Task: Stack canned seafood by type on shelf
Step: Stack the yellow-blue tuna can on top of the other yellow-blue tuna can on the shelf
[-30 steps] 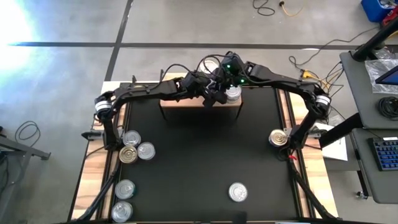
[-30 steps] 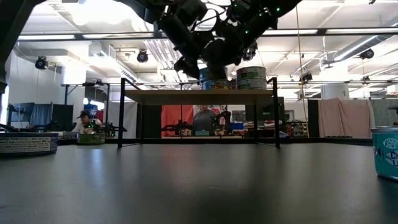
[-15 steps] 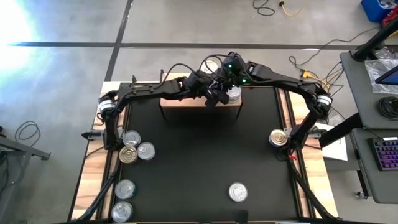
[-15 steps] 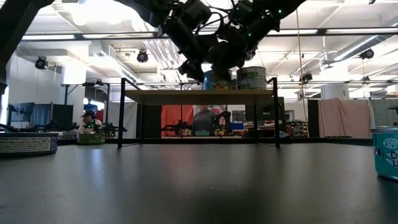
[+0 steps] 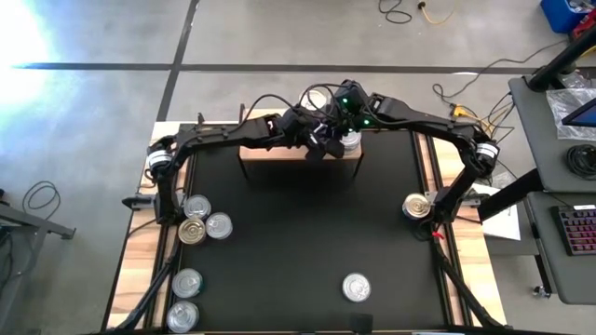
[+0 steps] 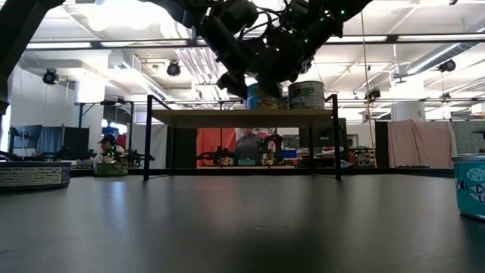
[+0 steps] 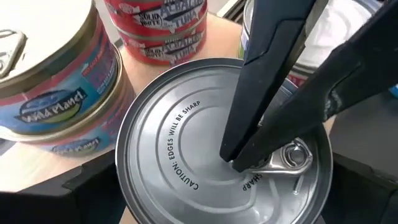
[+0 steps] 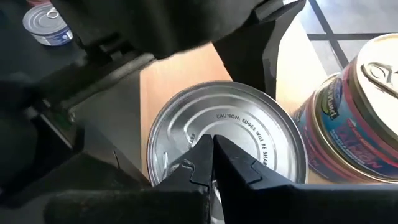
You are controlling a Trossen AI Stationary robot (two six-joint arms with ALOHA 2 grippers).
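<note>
On the right part of the light-wood shelf [image 5: 279,154] there is a silver-lidded can [image 7: 205,155], and both grippers are over it. My left gripper [image 7: 225,208] is open, with one finger on each side of the can. My right gripper [image 8: 213,140] is shut, its tips on the can's lid. The can's base is hidden. Beside it on the shelf stand a blue-and-pink can with a gold lid [image 7: 56,81] and a stack of red-labelled cans [image 7: 155,31]. My left gripper's fingers [image 7: 87,193] stand close against the can's side wall on both sides; I cannot tell whether they touch it. My right gripper rests its shut fingertips [image 7: 242,158] on the can's lid beside the pull tab [image 7: 292,155]. It comes slanting down from the far right.
Loose cans lie on the black mat: three in a cluster at the left [image 5: 197,221], two at the near left [image 5: 185,298], one near the front [image 5: 356,287] and one at the right edge [image 5: 416,207]. The middle of the mat is bare.
</note>
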